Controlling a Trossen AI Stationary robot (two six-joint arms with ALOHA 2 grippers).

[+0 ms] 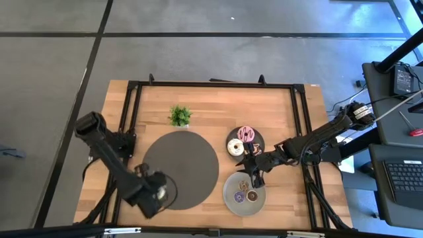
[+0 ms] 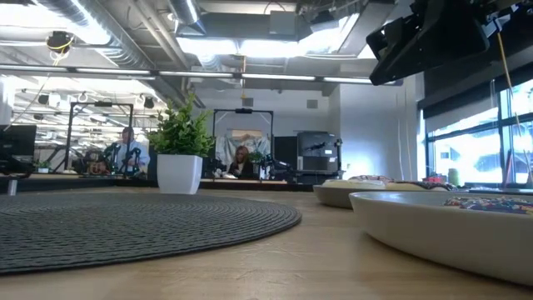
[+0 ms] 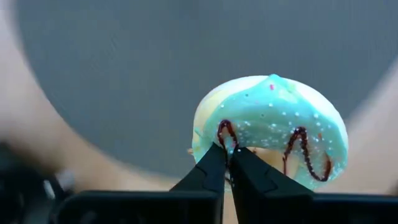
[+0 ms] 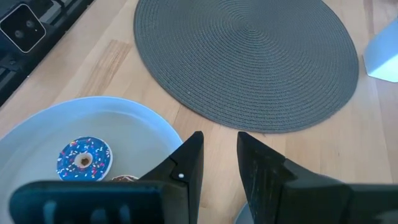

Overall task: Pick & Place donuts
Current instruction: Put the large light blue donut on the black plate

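My left gripper (image 3: pixel 227 148) is shut on a donut (image 3: pixel 273 124) with mint-green icing, brown drizzle and white sprinkles. It hangs over the near left edge of the round grey mat (image 1: pixel 188 162); in the high view the gripper (image 1: pixel 157 193) hides the donut. My right gripper (image 1: pixel 254 168) stands open with nothing between its fingers, between a dark plate (image 1: pixel 258 140) and a grey plate (image 1: pixel 231 201). The dark plate holds a pink donut (image 1: pixel 246 133) and a white donut (image 1: pixel 235 147). The grey plate holds a blue sprinkled donut (image 4: pixel 84 158) and other donuts. My left gripper pinches the green donut's ring (image 3: pixel 231 134) between its two fingertips, at the side nearest the wrist. The fingers come from above, pointing steeply down. The donut is held above the grey mat, its iced face turned toward the camera.
A small green plant (image 1: pixel 179 116) in a white pot (image 2: pixel 179 173) stands just beyond the mat's far edge. Black frame rails run along the table's left, right and far sides. People sit at desks in the room behind.
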